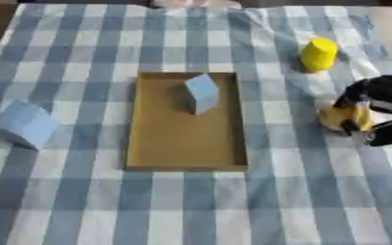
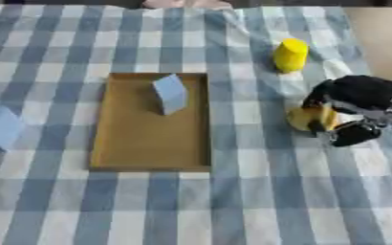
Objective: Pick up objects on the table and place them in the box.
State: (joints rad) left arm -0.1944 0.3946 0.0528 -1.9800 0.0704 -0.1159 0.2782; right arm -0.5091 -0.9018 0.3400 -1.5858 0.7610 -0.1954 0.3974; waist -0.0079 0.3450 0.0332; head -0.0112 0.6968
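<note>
Right of the box: right hand low on the checked cloth, fingers curled around a yellow piece, apparently gripped for lifting. Beyond it, a yellow cylinder, upright, untouched. Inside the box, one blue block already. Left of the box, another blue block waiting. Left hand nowhere visible.

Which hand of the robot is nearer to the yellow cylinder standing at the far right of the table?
Right. The right hand is just in front of the yellow cylinder, curled round another yellow object. The left hand shows in neither view.
</note>
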